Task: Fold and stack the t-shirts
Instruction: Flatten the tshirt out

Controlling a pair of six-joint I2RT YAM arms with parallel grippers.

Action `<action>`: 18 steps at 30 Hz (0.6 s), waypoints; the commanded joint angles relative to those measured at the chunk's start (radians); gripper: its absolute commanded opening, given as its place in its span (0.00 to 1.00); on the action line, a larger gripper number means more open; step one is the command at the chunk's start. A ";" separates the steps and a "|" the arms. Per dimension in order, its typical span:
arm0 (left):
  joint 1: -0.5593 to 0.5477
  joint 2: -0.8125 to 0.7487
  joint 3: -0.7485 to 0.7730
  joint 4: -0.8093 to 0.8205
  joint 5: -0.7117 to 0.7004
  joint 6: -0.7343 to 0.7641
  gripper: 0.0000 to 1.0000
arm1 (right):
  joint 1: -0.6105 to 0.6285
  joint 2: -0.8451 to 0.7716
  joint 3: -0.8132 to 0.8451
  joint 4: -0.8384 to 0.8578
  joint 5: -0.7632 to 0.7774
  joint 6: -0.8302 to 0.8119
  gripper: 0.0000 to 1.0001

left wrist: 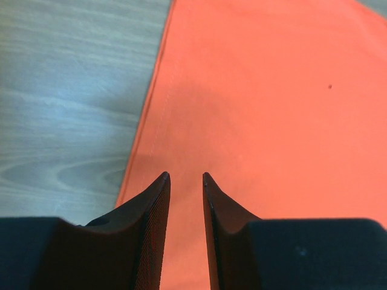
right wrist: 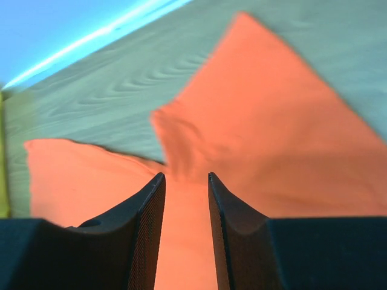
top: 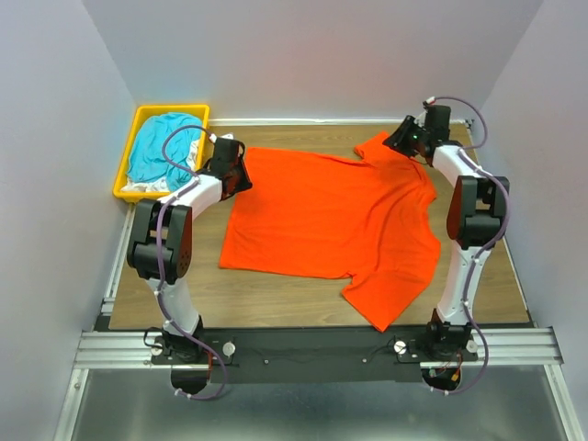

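A bright orange-red t-shirt [top: 331, 216] lies spread flat on the wooden table, hem to the left, sleeves to the right. My left gripper [top: 241, 176] hovers over its far-left hem corner; in the left wrist view the gripper [left wrist: 185, 175] has its jaws a narrow gap apart, with flat orange cloth [left wrist: 272, 121] under them and nothing pinched. My right gripper [top: 399, 140] is over the far sleeve; in the right wrist view the gripper [right wrist: 184, 175] is also narrowly open above the orange cloth [right wrist: 272, 151]. A teal-blue shirt [top: 163, 145] and white fabric [top: 147, 186] lie in the bin.
A yellow plastic bin [top: 138, 118] stands at the far left corner of the table. Bare wood [top: 276, 299] shows along the near edge and in the left wrist view [left wrist: 66, 109]. Grey walls close in the table on three sides.
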 commanded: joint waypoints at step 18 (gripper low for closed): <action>-0.039 -0.202 -0.231 -0.041 -0.032 0.023 0.35 | 0.032 0.461 0.350 0.111 0.080 0.202 0.43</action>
